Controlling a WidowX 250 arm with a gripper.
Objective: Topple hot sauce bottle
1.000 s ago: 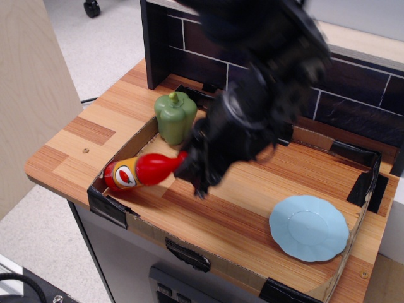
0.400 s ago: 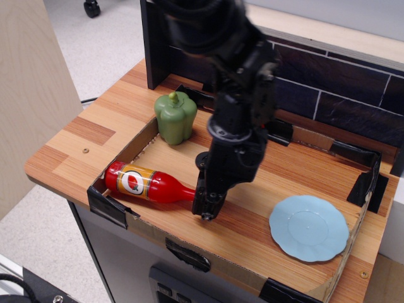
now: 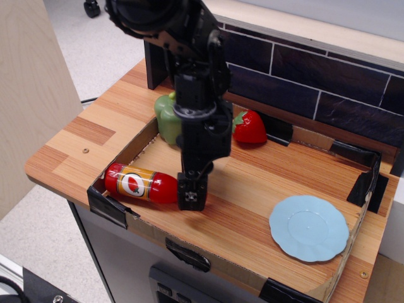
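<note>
The hot sauce bottle [image 3: 139, 185], glossy red with an orange label and white oval, lies on its side at the front left of the wooden tray, base toward the left corner. Its neck and knob top are hidden behind my gripper [image 3: 191, 195]. The gripper hangs straight down over the bottle's neck end, fingertips close together and low at the tray floor. I cannot tell whether the fingers touch the bottle.
A green toy pepper [image 3: 166, 118] stands at the back left, partly behind my arm. A red toy strawberry [image 3: 250, 128] lies at the back middle. A light blue plate [image 3: 308, 228] sits at the front right. Cardboard walls [image 3: 208, 251] and a dark tiled backsplash [image 3: 303, 76] border the tray.
The bottle has gone from tilted to lying flat and rolled a little. My arm swung left, uncovering the strawberry, and the gripper now stands over the bottle's neck.
</note>
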